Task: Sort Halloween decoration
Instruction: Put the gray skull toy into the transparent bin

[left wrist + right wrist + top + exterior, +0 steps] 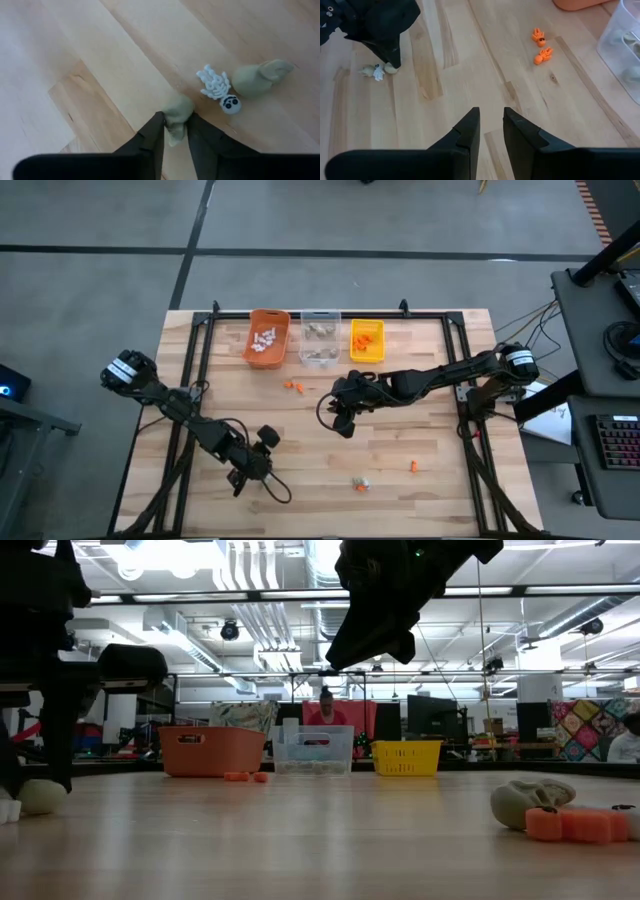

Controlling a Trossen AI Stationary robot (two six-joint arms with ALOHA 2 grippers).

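I am in the picking step: my left gripper [175, 131] is down on the table [430, 500], at its near left part, and its fingers are narrow, closed around a grey-tan trinket [176, 114]. The trinket sits between the fingertips and touches both. Just beside it lie a white skeleton [217, 89] and a second grey-tan piece [260, 77], so I judge the next move must be a straight lift, otherwise I drag these neighbours. After the lift, I think this piece belongs in the clear bin [320, 338], where similar grey-tan pieces lie already, between the orange bin [267, 337] and the yellow bin [367, 340] at the far edge.

My right gripper [491, 131] hangs over the middle of the table. Its fingers stand narrow, with a small gap, and they hold nothing. Two orange trinkets [540, 46] lie near the orange bin. Other trinkets [361, 484] lie near the front edge, and one more orange one [412, 467] is a little apart from them.
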